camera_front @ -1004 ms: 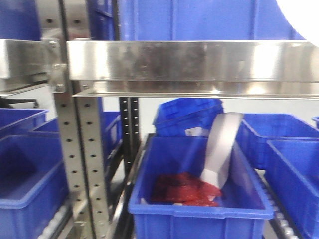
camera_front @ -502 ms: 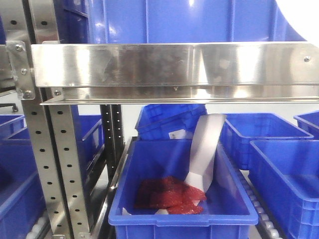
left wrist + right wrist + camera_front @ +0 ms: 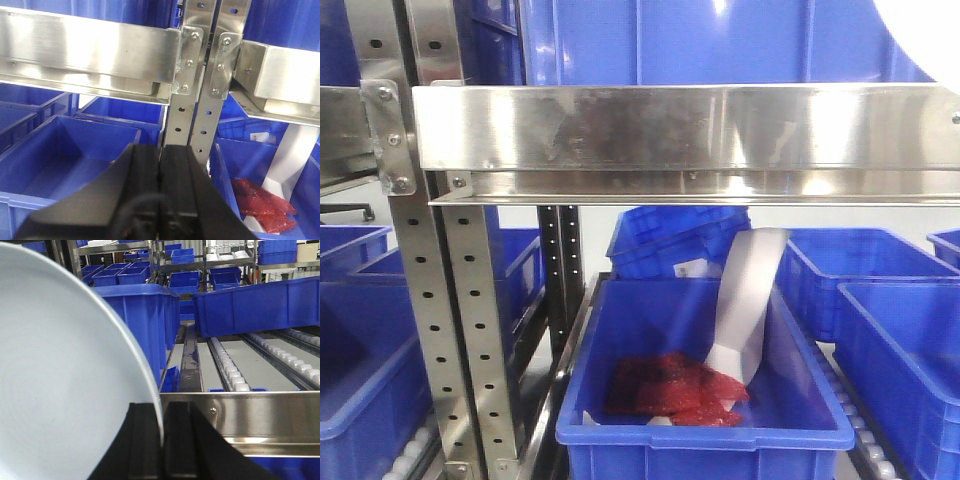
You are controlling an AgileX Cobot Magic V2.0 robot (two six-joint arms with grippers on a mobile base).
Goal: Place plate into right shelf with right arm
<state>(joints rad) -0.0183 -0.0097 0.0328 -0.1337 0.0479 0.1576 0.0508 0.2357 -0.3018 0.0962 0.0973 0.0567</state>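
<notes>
The right shelf (image 3: 680,140) has slid right in frame since before, right gripper (image 3: 162,420) pinching the plate (image 3: 65,380) by its rim, lifted but not placed yet.

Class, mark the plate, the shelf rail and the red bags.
plate (image 3: 60,390): right wrist view, its flat face.
shelf rail (image 3: 680,125): front view, its shiny front.
red bags (image 3: 670,385): front view, middle of the pile.

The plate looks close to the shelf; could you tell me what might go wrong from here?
The plate is pinched only at its rim by the jaws of the right gripper, so it might tilt or slip. The steel rail sits close ahead of the jaws and could catch the plate's lower edge. The blue bin beside it may leave little room.
</notes>
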